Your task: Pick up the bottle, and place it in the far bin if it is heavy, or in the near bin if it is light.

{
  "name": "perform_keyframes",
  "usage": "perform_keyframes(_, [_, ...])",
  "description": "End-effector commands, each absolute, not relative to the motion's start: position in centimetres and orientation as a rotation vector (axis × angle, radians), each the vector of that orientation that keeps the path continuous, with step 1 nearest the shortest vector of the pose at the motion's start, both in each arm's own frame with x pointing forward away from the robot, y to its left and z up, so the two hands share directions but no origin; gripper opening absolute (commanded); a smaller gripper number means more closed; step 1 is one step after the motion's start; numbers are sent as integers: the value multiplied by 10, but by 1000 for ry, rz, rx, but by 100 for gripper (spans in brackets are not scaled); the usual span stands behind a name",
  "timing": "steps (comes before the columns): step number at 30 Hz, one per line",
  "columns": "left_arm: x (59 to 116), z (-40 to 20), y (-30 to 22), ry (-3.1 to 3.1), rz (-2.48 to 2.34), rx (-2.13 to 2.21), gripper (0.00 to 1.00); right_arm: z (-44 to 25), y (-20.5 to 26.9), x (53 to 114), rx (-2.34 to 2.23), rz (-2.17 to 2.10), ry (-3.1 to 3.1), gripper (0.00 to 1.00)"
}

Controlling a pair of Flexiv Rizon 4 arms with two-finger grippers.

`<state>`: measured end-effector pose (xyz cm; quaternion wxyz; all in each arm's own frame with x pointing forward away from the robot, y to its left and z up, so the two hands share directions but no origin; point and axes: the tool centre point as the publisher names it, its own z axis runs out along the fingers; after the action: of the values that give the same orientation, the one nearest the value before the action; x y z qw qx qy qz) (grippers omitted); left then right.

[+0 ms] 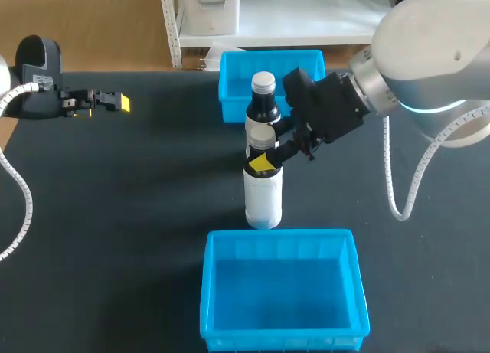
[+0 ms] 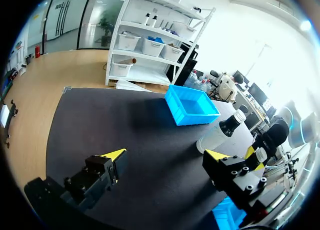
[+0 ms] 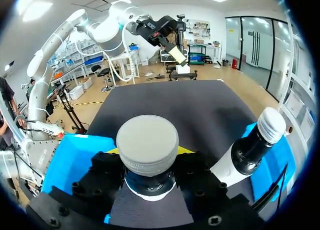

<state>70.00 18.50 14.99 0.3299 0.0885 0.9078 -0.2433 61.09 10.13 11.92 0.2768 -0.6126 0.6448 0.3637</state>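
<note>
The near bin (image 1: 279,292) sits at the middle of the bench's (image 1: 138,215) near edge, with nothing in it. Just beyond its far rim, about mid-bench, stands the white bottle (image 1: 262,196), upright with its base on the bench by the look of it. The right pincer (image 1: 262,160) comes in from the right edge and pinches the bottle's neck just under the grey cap. The right wrist view shows a finger seated on either side of the neck.

Close behind stands a dark bottle (image 1: 264,108), also upright. Whether the two touch I cannot tell. Past that, the far bin (image 1: 233,93) lies against the far edge. The left pincer (image 1: 103,102) hangs near the far-left corner with its fingers spread and nothing between them, well apart from everything else.

The step in hand looks like the lift that will tell the bottle's weight, so little of the task is done. It wants a straight vertical pull so the white bottle comes away without dragging the dark one over. The hold is high on a narrow neck — a full bottle could swing or slip, so a slow rise with the bottle kept plumb is safer. The body is opaque and its load cannot be judged by eye. A short pause once it is clear of the bench should settle the matter — near bin if light, far bin if heavy, and the far route must pass over or round the dark bottle.
</note>
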Motion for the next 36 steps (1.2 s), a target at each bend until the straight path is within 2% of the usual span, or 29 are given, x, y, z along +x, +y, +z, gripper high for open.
perform_keyframes(1, [700, 150, 185, 2374, -636, 231, 100, 117, 100, 609, -1640, 977, 1734, 0])
perform_keyframes(23, [700, 150, 185, 2374, -636, 231, 100, 173, 57, 625, -1605, 855, 1704, 0])
perform_keyframes(36, [700, 150, 185, 2374, -636, 231, 100, 192, 0, 649, -1527, 809, 1729, 0])
